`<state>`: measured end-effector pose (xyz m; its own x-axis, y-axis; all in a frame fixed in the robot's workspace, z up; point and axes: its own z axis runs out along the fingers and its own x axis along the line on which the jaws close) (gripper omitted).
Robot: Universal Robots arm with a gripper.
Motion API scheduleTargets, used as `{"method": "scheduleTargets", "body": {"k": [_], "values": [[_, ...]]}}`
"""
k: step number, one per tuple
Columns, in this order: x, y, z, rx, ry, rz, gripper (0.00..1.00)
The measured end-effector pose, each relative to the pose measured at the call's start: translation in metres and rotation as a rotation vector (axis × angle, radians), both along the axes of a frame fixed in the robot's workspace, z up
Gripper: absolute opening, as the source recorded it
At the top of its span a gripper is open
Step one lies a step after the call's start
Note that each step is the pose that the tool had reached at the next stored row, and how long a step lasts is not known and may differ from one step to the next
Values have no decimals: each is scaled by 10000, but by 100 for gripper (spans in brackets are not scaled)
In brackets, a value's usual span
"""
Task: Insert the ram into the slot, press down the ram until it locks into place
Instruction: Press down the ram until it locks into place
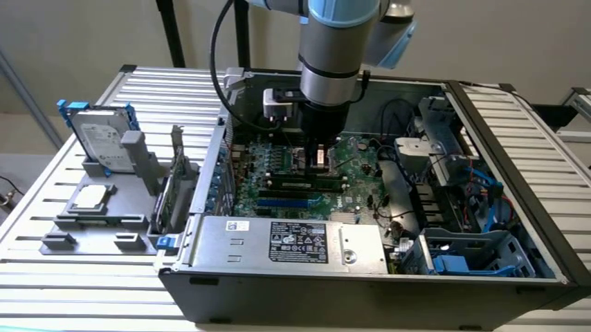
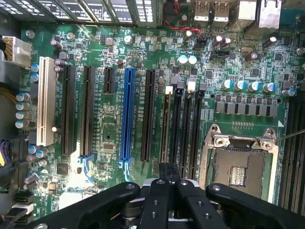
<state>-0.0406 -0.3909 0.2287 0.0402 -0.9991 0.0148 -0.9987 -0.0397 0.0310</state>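
The ram (image 1: 305, 182) stands edge-up in the slot (image 2: 162, 143), the outermost of several parallel black memory slots beside the CPU socket (image 2: 238, 167). In the wrist view the ram (image 2: 166, 124) shows as a thin strip running to a white end clip (image 2: 168, 89). My gripper (image 2: 169, 168) hangs straight down over the ram's upper edge, its black fingers (image 2: 159, 200) pressed together with no gap. I cannot tell whether they touch the ram. In the exterior view my gripper (image 1: 319, 162) is low inside the open computer case, over the motherboard (image 1: 360, 155).
Empty black memory slots (image 2: 183, 129) lie next to the ram, and a blue slot (image 2: 127, 114) lies further off. The power supply (image 1: 277, 242), drive cage (image 1: 480, 256) and cables (image 1: 406, 200) crowd the case. A hard drive (image 1: 99, 138) stands on a grey fixture outside.
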Motion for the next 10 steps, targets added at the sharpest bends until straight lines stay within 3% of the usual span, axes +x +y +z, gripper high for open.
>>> {"method": "scheduleTargets", "body": {"k": [10], "values": [[0, -3, 445, -23, 106, 1, 10]]}}
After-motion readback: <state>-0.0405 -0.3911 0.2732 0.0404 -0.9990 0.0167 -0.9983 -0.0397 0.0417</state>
